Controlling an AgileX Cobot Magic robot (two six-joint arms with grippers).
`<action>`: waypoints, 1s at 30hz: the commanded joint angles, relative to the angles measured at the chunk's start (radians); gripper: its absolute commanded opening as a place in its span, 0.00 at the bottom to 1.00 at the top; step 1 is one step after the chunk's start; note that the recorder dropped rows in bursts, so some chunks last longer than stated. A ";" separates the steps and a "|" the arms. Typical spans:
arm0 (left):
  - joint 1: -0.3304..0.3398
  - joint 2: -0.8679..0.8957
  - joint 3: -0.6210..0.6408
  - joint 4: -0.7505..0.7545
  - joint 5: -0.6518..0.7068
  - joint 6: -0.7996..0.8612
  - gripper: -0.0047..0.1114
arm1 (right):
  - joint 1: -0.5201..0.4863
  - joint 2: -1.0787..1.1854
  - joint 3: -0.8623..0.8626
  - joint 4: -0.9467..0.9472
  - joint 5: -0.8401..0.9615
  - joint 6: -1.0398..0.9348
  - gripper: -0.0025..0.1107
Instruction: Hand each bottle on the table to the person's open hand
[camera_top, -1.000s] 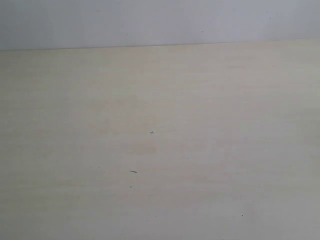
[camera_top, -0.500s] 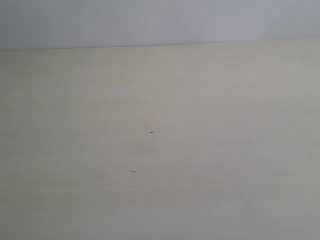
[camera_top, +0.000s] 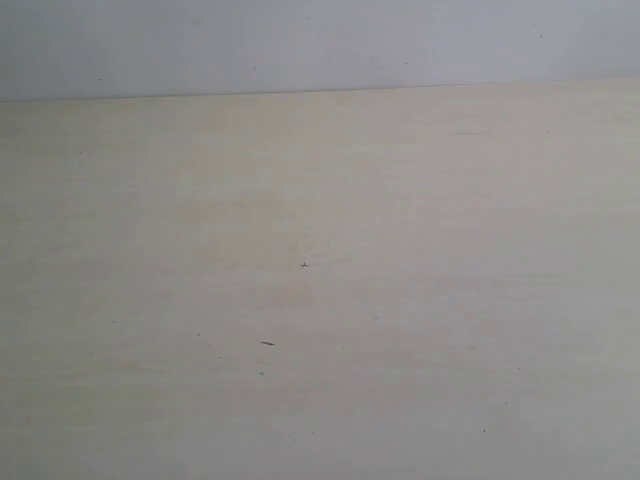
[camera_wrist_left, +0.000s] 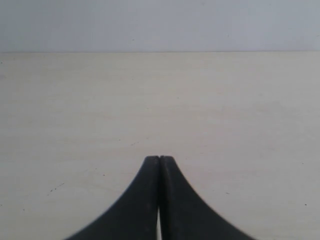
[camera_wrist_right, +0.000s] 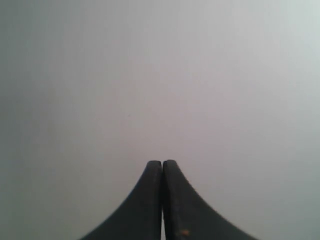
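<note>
No bottle shows in any view, and no hand either. The pale beige wood-grain table (camera_top: 400, 300) fills the exterior view, with a few tiny dark specks (camera_top: 266, 343) on it. Neither arm appears in that view. In the left wrist view my left gripper (camera_wrist_left: 159, 158) is shut, its black fingertips pressed together with nothing between them, low over the table (camera_wrist_left: 240, 110). In the right wrist view my right gripper (camera_wrist_right: 162, 162) is shut and holds nothing, facing a plain grey surface (camera_wrist_right: 160, 75).
The table's far edge (camera_top: 320, 92) meets a plain grey wall (camera_top: 320, 40) at the back. The left wrist view shows the same edge (camera_wrist_left: 160, 52) ahead of the fingers.
</note>
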 joint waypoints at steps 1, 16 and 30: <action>-0.006 -0.007 0.000 0.003 -0.007 -0.005 0.04 | -0.039 -0.008 0.114 -0.027 -0.045 0.001 0.02; -0.006 -0.007 0.000 0.003 -0.007 -0.005 0.04 | -0.082 -0.038 0.534 -0.064 -0.146 0.003 0.02; -0.006 -0.007 0.000 0.003 -0.007 -0.005 0.04 | -0.082 -0.063 0.649 -0.060 -0.156 0.032 0.02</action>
